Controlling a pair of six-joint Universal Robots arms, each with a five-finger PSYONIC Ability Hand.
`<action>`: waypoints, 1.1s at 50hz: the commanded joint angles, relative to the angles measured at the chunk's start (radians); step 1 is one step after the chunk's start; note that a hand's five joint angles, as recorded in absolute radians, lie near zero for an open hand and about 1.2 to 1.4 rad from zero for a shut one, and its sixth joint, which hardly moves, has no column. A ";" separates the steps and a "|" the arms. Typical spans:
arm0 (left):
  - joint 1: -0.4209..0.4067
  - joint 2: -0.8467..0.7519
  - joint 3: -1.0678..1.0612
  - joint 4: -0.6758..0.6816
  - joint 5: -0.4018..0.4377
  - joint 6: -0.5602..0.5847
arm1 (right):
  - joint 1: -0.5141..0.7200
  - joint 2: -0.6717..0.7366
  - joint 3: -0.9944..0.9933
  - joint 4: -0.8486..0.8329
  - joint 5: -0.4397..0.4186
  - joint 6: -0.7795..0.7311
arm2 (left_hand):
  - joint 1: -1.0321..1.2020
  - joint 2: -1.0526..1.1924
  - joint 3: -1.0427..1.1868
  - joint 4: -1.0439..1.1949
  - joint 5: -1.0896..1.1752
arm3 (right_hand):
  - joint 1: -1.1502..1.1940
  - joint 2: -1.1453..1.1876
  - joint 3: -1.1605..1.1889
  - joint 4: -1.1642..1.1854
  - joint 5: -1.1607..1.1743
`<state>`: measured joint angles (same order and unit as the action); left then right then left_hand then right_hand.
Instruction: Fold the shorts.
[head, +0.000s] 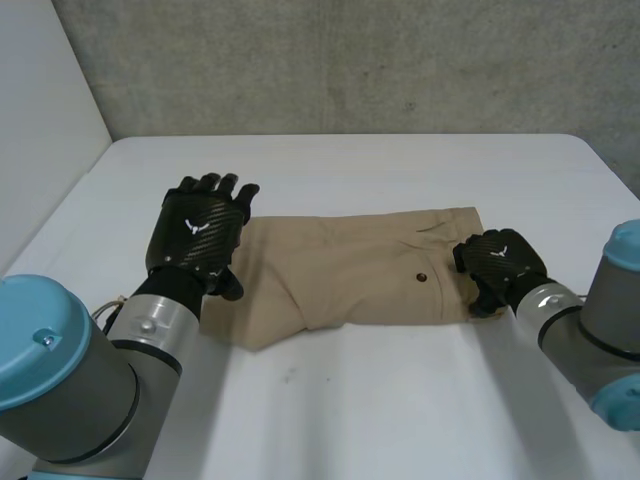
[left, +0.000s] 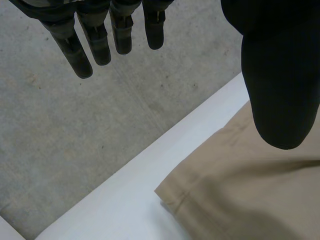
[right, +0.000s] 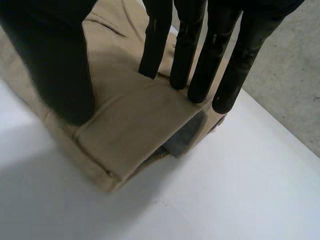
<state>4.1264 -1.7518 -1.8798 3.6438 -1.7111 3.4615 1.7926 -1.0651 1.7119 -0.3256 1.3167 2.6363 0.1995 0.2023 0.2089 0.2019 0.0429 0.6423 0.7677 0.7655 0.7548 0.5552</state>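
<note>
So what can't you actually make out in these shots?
Head view: the left hand covers the left end of the shorts, so any fold there is hidden.
Head view: the right hand covers a corner of the waistband.
Left wrist view: the thumb and the picture's edge cut off most of the shorts.

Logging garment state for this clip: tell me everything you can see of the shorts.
The shorts are tan woven cloth, folded over themselves, lying flat on the white table. A dark button sits near the waistband end, where grey lining peeks out under a raised edge. The right hand rests half-bent fingers and thumb on that end; the open left hand hangs over the opposite end.
</note>
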 joint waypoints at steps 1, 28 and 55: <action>0.000 0.000 -0.016 0.001 -0.001 0.002 | -0.015 0.050 -0.037 -0.029 0.042 -0.062 | -0.025 -0.028 -0.034 -0.027 -0.043 | 0.754 0.629 0.631 0.641 0.667; 0.005 0.038 -0.016 0.001 -0.007 0.007 | 0.281 -0.122 -0.178 0.066 0.096 -0.602 | -0.025 -0.028 -0.034 -0.027 -0.043 | 0.754 0.629 0.631 0.641 0.667; -0.034 -0.050 0.301 -0.102 -0.002 -0.012 | 0.232 -0.266 -0.161 0.108 -0.175 0.361 | -0.015 -0.018 -0.025 -0.018 -0.033 | -0.468 -0.593 -0.591 -0.580 -0.555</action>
<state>4.1304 -1.7251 -1.6938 3.6154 -1.7162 3.4678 2.1301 -1.2429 1.5838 -0.2446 1.1275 2.5936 0.1995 0.2023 0.2089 0.2019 0.0429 0.1954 0.2144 0.3968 0.2290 0.0562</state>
